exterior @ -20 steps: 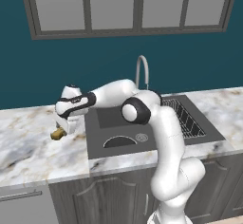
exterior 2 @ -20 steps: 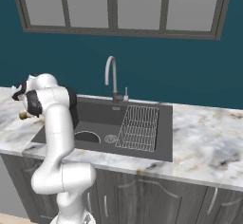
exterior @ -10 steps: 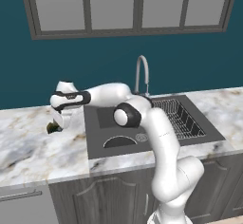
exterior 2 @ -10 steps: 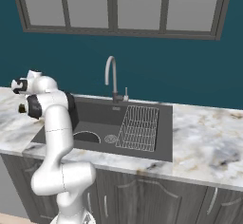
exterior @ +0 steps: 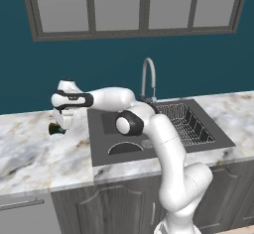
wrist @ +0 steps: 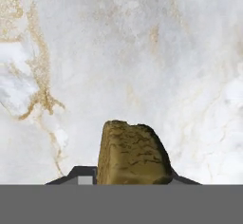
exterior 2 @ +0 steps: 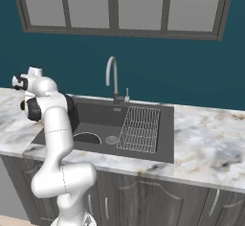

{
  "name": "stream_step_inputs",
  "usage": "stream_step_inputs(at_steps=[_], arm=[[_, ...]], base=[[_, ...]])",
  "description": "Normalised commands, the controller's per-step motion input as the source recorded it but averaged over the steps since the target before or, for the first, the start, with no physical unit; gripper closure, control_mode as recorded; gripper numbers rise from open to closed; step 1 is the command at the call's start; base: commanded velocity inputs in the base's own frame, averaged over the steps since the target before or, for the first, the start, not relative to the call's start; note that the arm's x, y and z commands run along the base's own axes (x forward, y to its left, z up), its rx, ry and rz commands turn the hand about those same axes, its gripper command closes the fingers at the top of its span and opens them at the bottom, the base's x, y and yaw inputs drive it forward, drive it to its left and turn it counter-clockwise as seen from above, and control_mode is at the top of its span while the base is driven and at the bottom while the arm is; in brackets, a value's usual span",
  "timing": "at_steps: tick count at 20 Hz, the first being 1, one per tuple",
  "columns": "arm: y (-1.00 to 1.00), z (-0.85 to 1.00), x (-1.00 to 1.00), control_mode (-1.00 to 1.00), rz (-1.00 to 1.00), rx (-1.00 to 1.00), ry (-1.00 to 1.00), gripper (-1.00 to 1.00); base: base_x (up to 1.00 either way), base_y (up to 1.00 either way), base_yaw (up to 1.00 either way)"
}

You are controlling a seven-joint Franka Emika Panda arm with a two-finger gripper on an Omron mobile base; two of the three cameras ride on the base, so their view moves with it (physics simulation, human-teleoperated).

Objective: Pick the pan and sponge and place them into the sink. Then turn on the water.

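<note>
Yellow-brown sponge (wrist: 134, 153) between gripper (wrist: 128, 179) fingers

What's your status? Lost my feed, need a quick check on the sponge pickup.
Gripper raised over counter left of sink, fingers either side of sponge; grip unconfirmed. Pan already in sink. Faucet dry. Nothing in the way.
</note>
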Motion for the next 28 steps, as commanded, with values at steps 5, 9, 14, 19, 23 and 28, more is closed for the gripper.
stream_step_inputs(at_steps=[5,9,14,19,23,28], arm=[[-0.5,0.0,-0.07,-1.0,-0.09,-0.13,-0.04,1.0],[-0.63,0.04,-0.05,-1.0,-0.03,-0.22,-0.13,1.0],[-0.76,0.22,-0.19,-1.0,0.02,-0.19,-0.21,1.0],[-0.81,0.1,-0.46,-1.0,0.14,-0.06,-0.22,1.0],[-0.86,0.02,-0.61,-1.0,0.2,0.0,-0.16,1.0],[-0.87,0.11,-0.55,-1.0,0.22,0.0,-0.08,1.0]], base=[[0.0,0.0,0.0],[0.0,0.0,0.0],[0.0,0.0,0.0],[0.0,0.0,0.0],[0.0,0.0,0.0],[0.0,0.0,0.0]])
